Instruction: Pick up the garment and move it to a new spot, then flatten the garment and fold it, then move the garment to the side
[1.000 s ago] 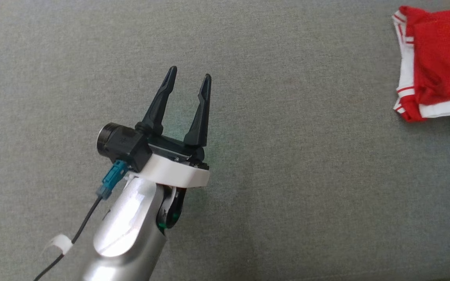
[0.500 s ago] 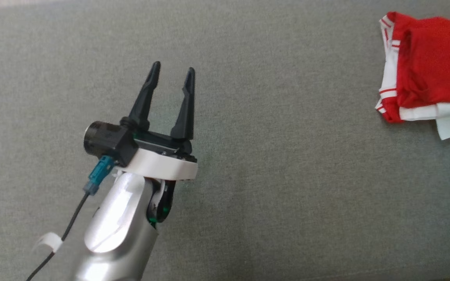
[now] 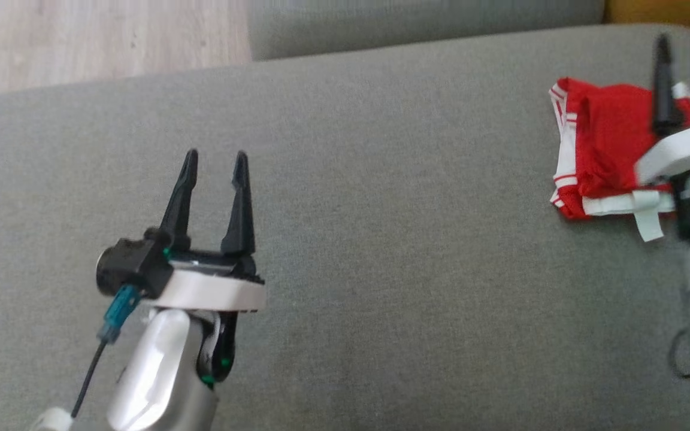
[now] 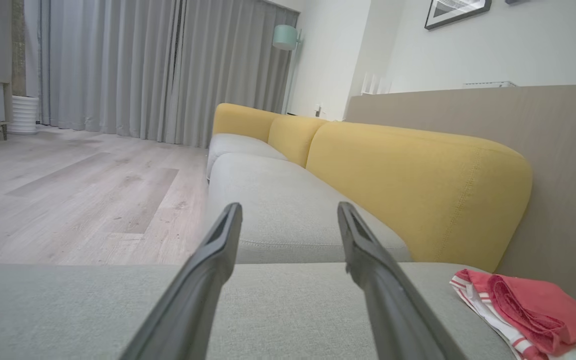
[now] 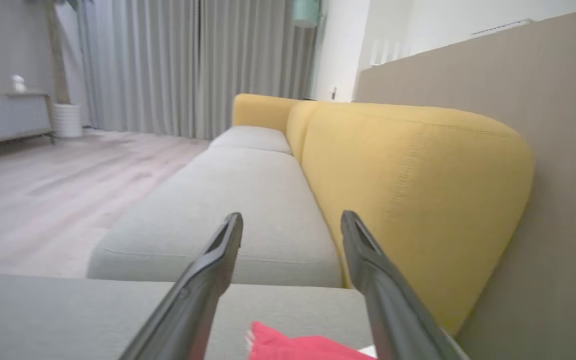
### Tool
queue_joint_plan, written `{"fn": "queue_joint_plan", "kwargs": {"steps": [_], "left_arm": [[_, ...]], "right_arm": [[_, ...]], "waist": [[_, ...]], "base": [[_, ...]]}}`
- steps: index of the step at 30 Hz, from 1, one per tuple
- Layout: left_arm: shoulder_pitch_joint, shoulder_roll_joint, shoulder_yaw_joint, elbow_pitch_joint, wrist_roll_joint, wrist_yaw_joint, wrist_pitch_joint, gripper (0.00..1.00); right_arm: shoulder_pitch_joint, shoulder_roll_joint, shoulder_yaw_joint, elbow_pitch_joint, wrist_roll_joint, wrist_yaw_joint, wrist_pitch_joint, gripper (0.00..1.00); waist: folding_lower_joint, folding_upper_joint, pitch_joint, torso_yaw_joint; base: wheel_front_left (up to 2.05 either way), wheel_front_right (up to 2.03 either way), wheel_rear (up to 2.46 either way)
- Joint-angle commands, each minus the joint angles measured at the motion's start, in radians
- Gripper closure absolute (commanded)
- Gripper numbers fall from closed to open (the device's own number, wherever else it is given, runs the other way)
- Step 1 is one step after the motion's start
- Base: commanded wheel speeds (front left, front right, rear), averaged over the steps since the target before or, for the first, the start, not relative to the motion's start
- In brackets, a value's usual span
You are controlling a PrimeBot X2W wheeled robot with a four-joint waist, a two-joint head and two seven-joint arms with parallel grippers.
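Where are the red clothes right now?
In the head view the folded red garment lies on the grey sofa seat at the far right, by the right gripper and well away from the left gripper.

Your left end effector (image 3: 216, 157), two long tapered black fingers (image 3: 239, 206), white curved collar (image 3: 213, 294) beneath, black camera block (image 3: 129, 272) at its side, teal plug (image 3: 117, 308) on a thin black cable (image 3: 88, 377), glossy silver forearm (image 3: 153, 365).
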Motion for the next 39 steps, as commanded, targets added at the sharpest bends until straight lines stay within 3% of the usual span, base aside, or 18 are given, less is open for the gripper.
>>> {"fn": "queue_joint_plan", "kwargs": {"steps": [1, 7, 12, 22, 39], "left_arm": [[-0.015, 0.009, 0.043, -0.042, 0.004, -0.003, -0.005, 0.00], [0.054, 0.009, 0.093, -0.064, 0.003, -0.007, -0.005, 0.00], [0.109, 0.009, 0.129, -0.093, -0.008, -0.025, -0.005, 0.00], [0.187, 0.009, 0.159, -0.086, -0.060, -0.040, -0.005, 0.00], [0.198, 0.009, 0.184, -0.098, -0.090, -0.015, -0.005, 0.00]], "right_arm": [[-0.003, 0.021, 0.028, -0.055, 0.021, -0.001, -0.006, 0.00], [0.110, 0.137, 0.065, -0.176, 0.090, -0.001, -0.006, 0.00], [0.235, 0.184, 0.087, -0.202, 0.109, -0.001, -0.032, 0.00], [0.386, 0.195, 0.145, -0.185, 0.176, -0.001, -0.087, 0.00], [0.385, 0.196, 0.165, -0.182, 0.194, -0.001, -0.102, 0.00]], "waist": [[0.0002, -0.0001, -0.025, 0.008], [0.0002, -0.0001, -0.060, 0.018], [0.0002, -0.0001, -0.079, 0.025], [0.0002, -0.0001, -0.101, 0.020], [0.0002, -0.0001, -0.106, 0.010]], "base": [[0.00, 0.00, 0.00], [0.00, 0.00, 0.00], [0.00, 0.00, 0.00], [0.00, 0.00, 0.00], [0.00, 0.00, 0.00]]}}
